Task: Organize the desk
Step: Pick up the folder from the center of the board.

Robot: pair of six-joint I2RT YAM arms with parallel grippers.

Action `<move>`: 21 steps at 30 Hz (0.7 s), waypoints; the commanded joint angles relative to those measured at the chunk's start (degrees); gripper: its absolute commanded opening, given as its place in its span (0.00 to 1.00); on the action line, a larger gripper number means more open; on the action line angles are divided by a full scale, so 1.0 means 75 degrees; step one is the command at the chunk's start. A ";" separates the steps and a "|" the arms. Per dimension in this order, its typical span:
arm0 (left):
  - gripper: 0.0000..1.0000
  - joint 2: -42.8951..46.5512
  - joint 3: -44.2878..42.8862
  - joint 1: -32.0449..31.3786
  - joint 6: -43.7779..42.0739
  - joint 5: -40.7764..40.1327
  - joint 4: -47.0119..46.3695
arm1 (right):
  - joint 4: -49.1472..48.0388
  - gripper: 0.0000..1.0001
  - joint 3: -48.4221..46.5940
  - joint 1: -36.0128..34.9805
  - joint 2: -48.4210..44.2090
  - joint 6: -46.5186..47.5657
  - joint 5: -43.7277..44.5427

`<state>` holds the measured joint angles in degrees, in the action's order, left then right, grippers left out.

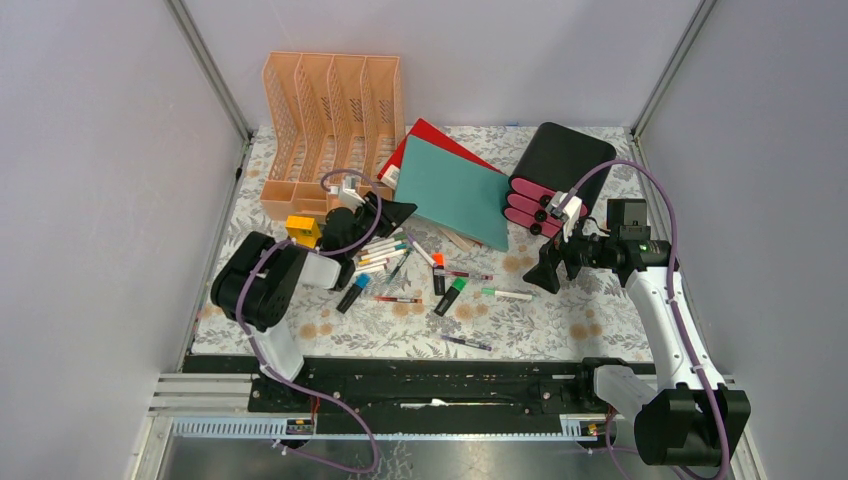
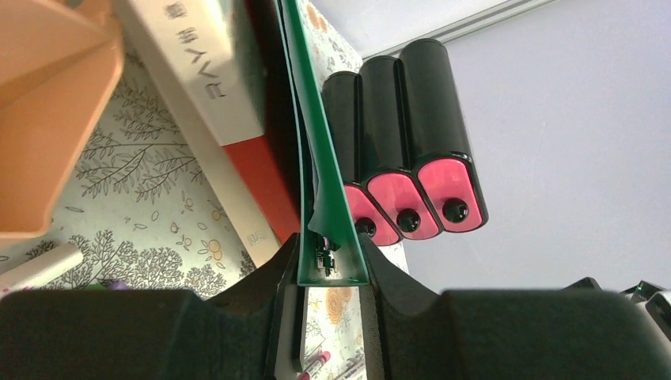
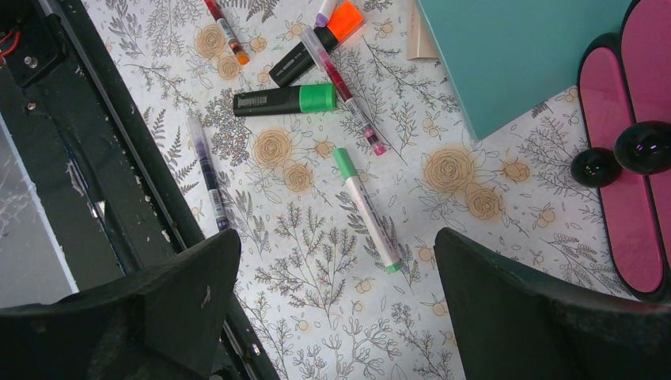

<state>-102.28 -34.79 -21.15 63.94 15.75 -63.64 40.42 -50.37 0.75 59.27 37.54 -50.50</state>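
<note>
Currently the left gripper [image 2: 332,255] is pinching the edge of the teal folder [image 2: 323,170], a finger pressing on either side of it, just right of the peach file rack [image 1: 330,110]. The right gripper [image 3: 336,241] is hanging with its jaws standing wide apart, holding nothing, over a white marker with a green cap [image 3: 365,207] and just beside the black-and-pink drawer box [image 1: 560,160]. The desk [image 1: 560,325] is stretching out ahead of both arm bases between grey walls [image 1: 100,150], with loose pens and highlighters [image 1: 450,297] lying across its middle.
</note>
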 commanded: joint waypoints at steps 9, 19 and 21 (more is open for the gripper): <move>0.00 0.2435 -0.0253 -0.0028 -0.1908 -0.0303 0.1314 | -0.0040 1.00 -0.0093 -0.0063 -0.0026 0.0087 -0.0185; 0.00 0.3821 -0.1128 -0.0026 -0.3754 0.0188 0.3677 | 0.0136 1.00 -0.0398 -0.0323 0.0149 0.0051 -0.0918; 0.00 0.4009 -0.1410 -0.0020 -0.4167 0.0390 0.4232 | 0.0333 1.00 -0.0651 -0.0353 0.0256 0.0158 -0.1036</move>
<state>-76.55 -39.59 -21.37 41.43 15.64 -37.17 40.86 -50.76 -0.75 60.10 37.52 -54.13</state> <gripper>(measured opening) 0.300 0.994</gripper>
